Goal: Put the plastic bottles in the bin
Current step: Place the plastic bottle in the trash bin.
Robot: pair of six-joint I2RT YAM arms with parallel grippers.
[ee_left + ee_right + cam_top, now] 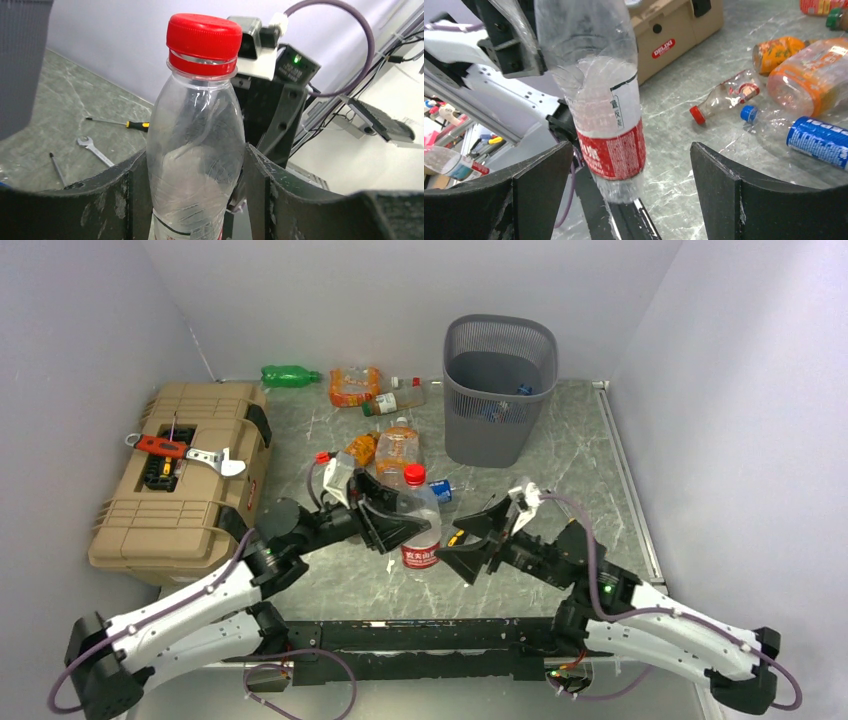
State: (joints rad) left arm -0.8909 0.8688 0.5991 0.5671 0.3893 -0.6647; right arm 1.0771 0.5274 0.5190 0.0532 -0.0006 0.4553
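A clear plastic bottle (420, 518) with a red cap and red label stands upright in the air over the table's near edge. My left gripper (403, 523) is shut on its upper body; in the left wrist view the fingers (127, 195) press both sides of the bottle (197, 135). My right gripper (470, 543) faces it from the right, open, its jaws wide, still short of the bottle's label (616, 150). The bin (500, 325) stands at the back right with bottles inside. More bottles lie on the table: green (288, 375), orange-tinted (398, 447), blue-labelled (819, 140).
A tan toolbox (185, 475) fills the left side, a red-handled wrench and a screwdriver on its lid. A screwdriver (117, 123) and a wrench (95, 150) lie on the marble surface to the right. Walls close in the back and both sides.
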